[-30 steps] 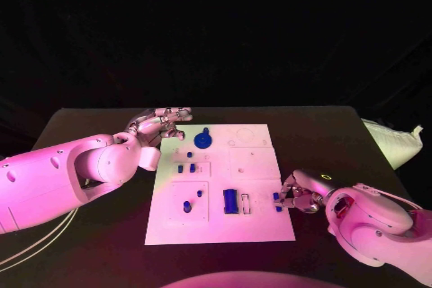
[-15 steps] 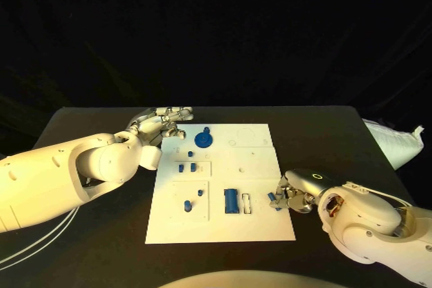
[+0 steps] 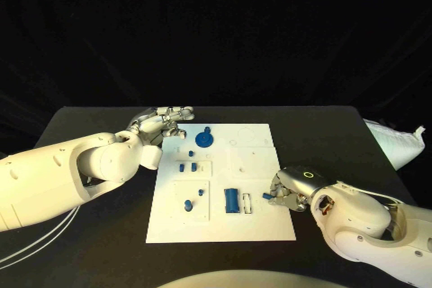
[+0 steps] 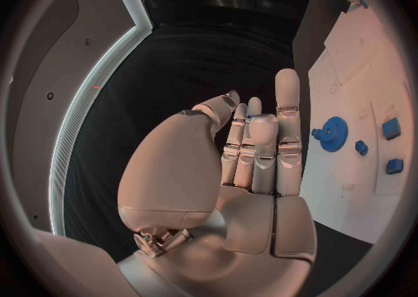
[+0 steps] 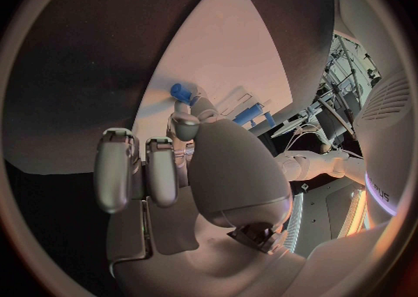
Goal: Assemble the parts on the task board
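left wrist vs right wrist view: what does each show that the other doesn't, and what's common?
Left wrist alone: the left robot hand, fingers straight and holding nothing, beside the blue gear and small blue parts. Right wrist alone: the right robot hand pinching a small blue peg, with the long blue block beyond. Shared: the white task board on the black table.

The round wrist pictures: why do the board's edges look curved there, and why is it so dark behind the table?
Wrist views: a fisheye lens bends the task board edges, straight in the head view; the left hand looms large. Head view: light falls on table and board, backdrop stays black; the right hand pinches a small blue part.
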